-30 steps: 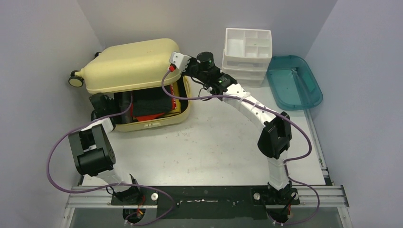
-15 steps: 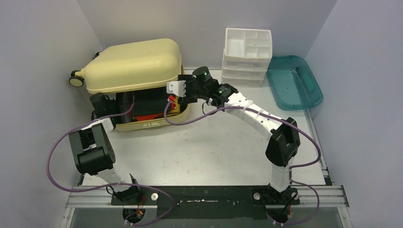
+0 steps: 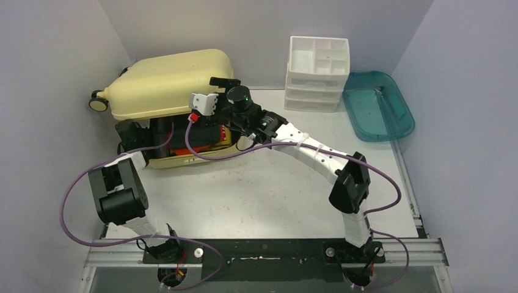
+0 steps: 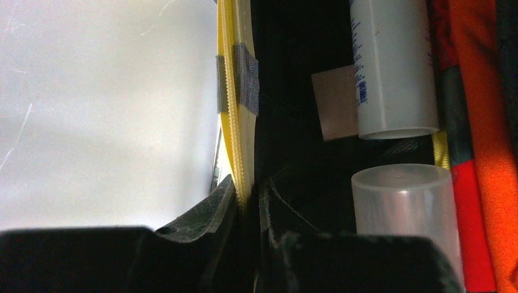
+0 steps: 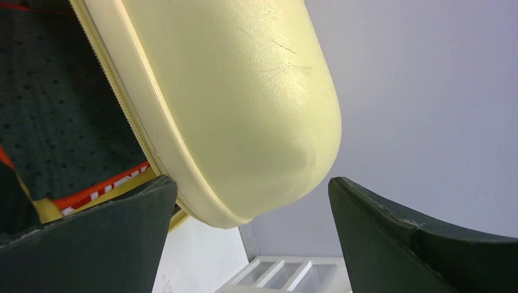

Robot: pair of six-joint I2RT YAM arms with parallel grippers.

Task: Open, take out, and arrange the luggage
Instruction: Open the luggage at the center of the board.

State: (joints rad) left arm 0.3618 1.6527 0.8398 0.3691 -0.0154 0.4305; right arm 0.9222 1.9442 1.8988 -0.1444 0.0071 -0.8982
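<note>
Two arms: both reach toward the luggage [image 3: 171,82], which stands at the rear left of the table [image 3: 262,189].
Left gripper [image 4: 247,195]: it is low at the left end of the lower shell's rim. Its fingers [image 4: 201,213] are clenched on the yellow zipper edge, one outside the shell and one inside against the black lining.
Luggage: it is a pale-yellow hard shell lying flat, with its wheels toward the left wall. The lid is raised part-way, leaving a gap along the near side.
Contents, left wrist view: a white bottle [image 4: 394,67] with blue print lies inside. A frosted cylinder [image 4: 406,213] sits just below it in the picture, and orange-red cloth [image 4: 482,122] runs along the right edge.
Right gripper [image 5: 251,201]: it is at the lid's near right corner, fingers released and spread wide. The lid's rounded corner sits between them, and I cannot tell whether either finger touches it.
Under the lid, right wrist view: dark dotted cloth [image 5: 55,110] shows.
Drawer organizer [image 3: 318,73]: it is white, with stacked drawers and open compartments on top. It stands at the rear, apart from the luggage.
Tray [image 3: 379,107]: it is teal and sits just right of the organizer, by the right wall.
</note>
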